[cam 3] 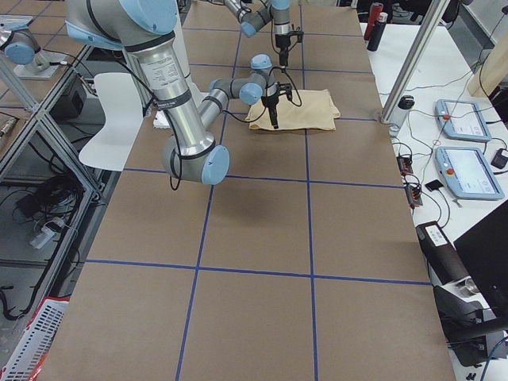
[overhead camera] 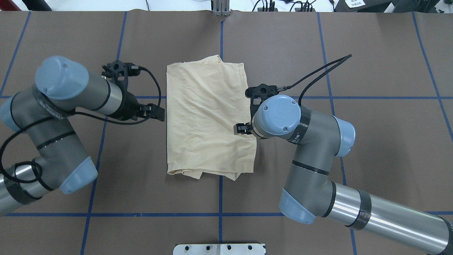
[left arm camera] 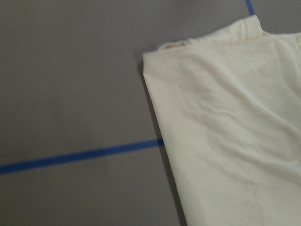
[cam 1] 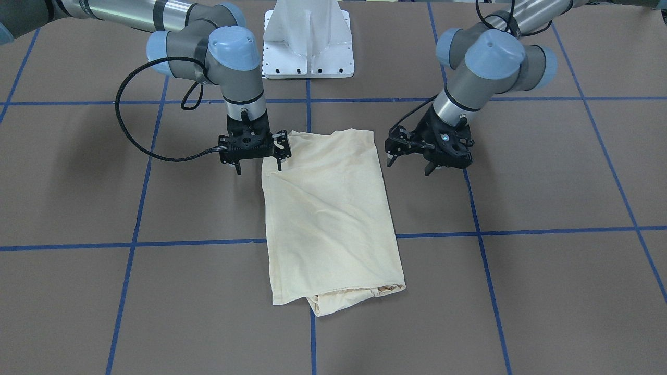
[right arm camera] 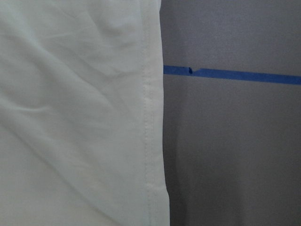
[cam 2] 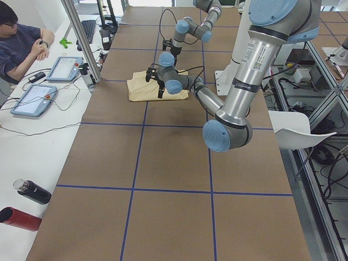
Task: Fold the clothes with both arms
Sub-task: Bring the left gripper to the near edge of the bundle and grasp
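The pale cream-yellow knit T-shirt (cam 1: 328,208), folded long at the centre of the brown table (cam 1: 547,182), ends raggedly on the operators' side. Flanking its robot-side end, the black two-finger right gripper (cam 1: 259,166) and left gripper (cam 1: 409,165) hang spread, holding nothing. Each should pinch every layer at its corner, then both lift level together.

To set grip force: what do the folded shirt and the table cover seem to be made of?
Shirt: thin, soft knit, probably cotton, matte; it wrinkles softly and has a stitched hem. Table cover: likely brown paper or card, matte, flat under blue tape lines.
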